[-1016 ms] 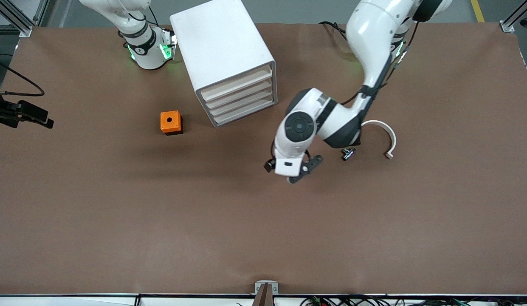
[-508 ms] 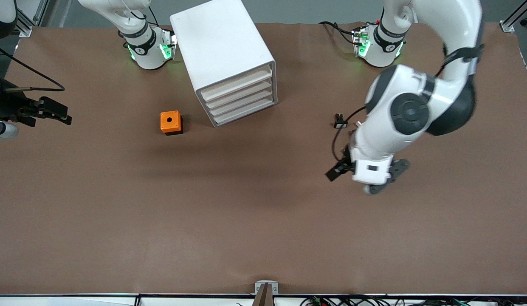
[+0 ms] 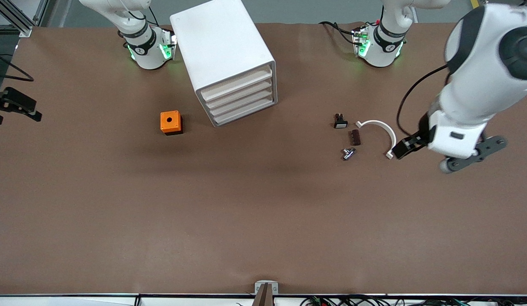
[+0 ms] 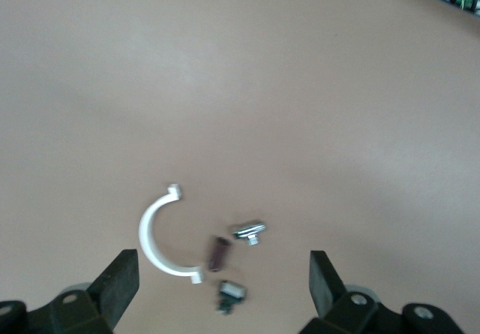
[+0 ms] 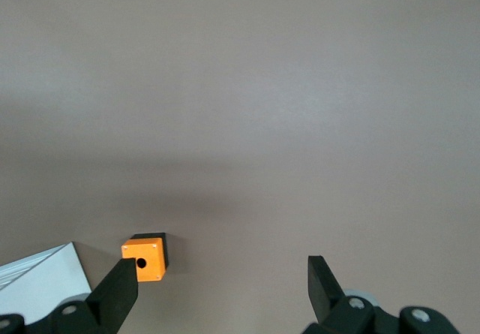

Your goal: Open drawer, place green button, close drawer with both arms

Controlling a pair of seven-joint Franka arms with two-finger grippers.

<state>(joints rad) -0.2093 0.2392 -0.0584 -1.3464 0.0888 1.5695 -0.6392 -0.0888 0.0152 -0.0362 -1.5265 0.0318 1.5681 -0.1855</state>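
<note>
The white cabinet (image 3: 223,51) stands near the right arm's base with all of its drawers (image 3: 240,100) shut. The tiny button (image 3: 348,153) lies on the table farther from the front camera than the other small parts. In the left wrist view (image 4: 248,232) it looks dark with a pale face. My left gripper (image 3: 474,154) hangs open and empty in the air over the table at the left arm's end, beside the parts; its own view shows it too (image 4: 223,274). My right gripper (image 3: 27,111) is open and empty at the right arm's table edge, and also shows in its own view (image 5: 221,278).
An orange box with a hole (image 3: 170,122) sits beside the cabinet and shows in the right wrist view (image 5: 145,257). By the button lie a silvery metal fitting, a small brown piece (image 3: 355,137) and a white curved strip (image 3: 380,131).
The left arm has swung from near the cabinet's front toward its own end of the table, uncovering the small parts. The right gripper shifted slightly at its table edge.
</note>
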